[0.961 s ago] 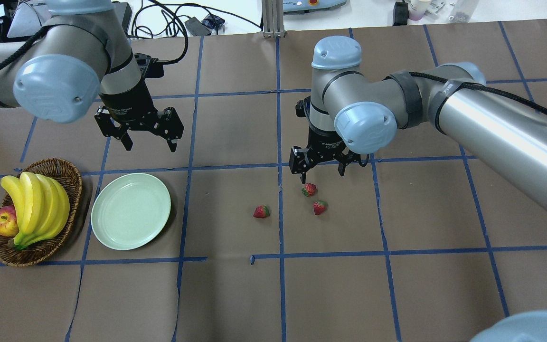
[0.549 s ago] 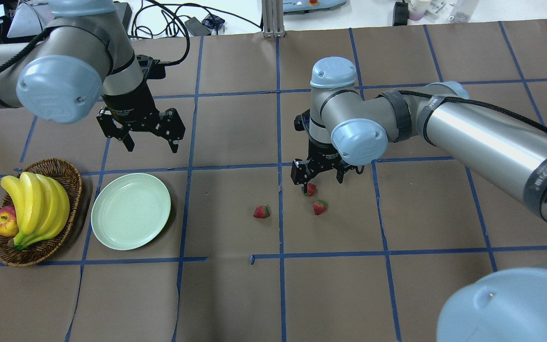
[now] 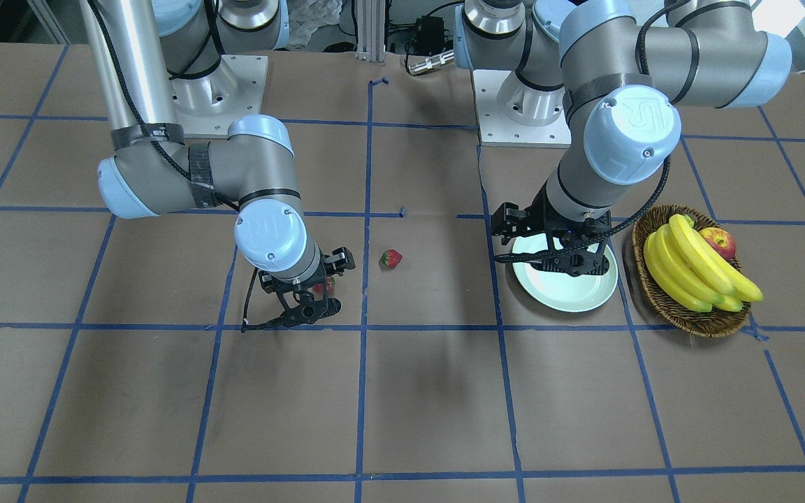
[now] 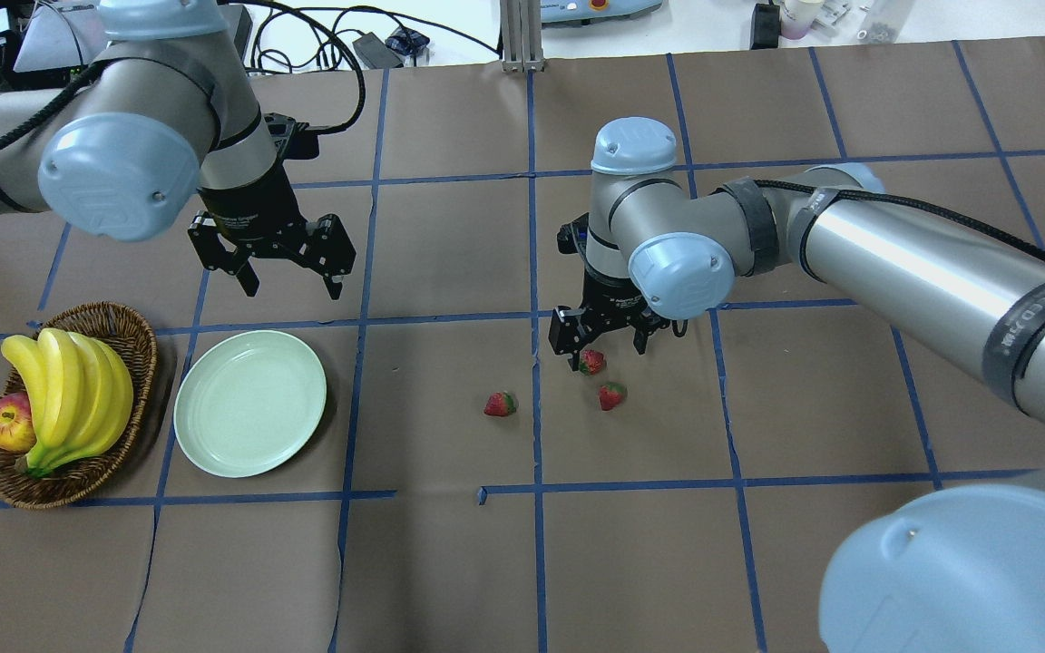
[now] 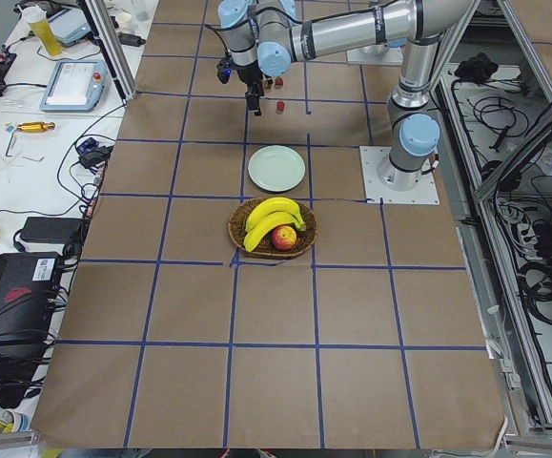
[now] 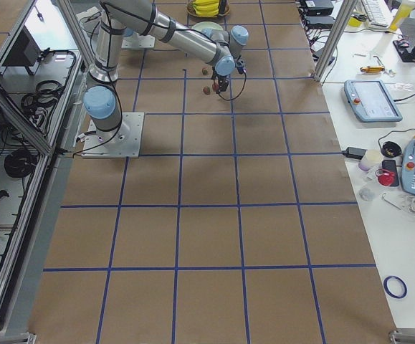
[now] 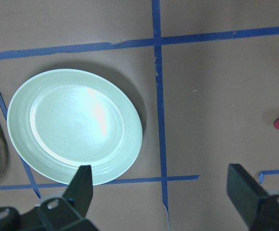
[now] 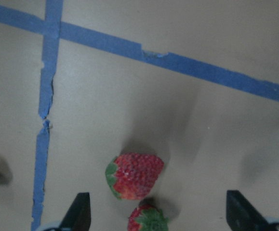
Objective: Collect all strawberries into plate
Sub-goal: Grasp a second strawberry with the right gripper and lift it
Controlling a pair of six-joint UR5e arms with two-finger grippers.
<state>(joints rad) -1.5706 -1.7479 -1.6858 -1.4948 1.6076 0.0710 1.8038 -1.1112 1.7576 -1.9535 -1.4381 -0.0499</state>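
Note:
Three small red strawberries lie mid-table: one (image 4: pixel 591 362) between the fingers of my open right gripper (image 4: pixel 607 355), one (image 4: pixel 611 395) just nearer me, one (image 4: pixel 501 404) to their left. In the right wrist view the first strawberry (image 8: pixel 135 175) lies between the fingers (image 8: pixel 79 211), nearer the left one, with a second (image 8: pixel 148 219) below it. The pale green plate (image 4: pixel 250 404) is empty. My left gripper (image 4: pixel 291 288) hangs open and empty above the plate's far edge; the plate also shows in its wrist view (image 7: pixel 74 125).
A wicker basket (image 4: pixel 137 349) with bananas (image 4: pixel 69 390) and a red apple (image 4: pixel 7 423) stands left of the plate. Blue tape lines grid the brown table. From the front, the right gripper (image 3: pixel 298 314) hides one strawberry and partly covers another (image 3: pixel 323 284).
My right gripper has come down and slightly left, so its fingers now straddle the far strawberry. The left gripper has drifted a little. The strawberries have not moved.

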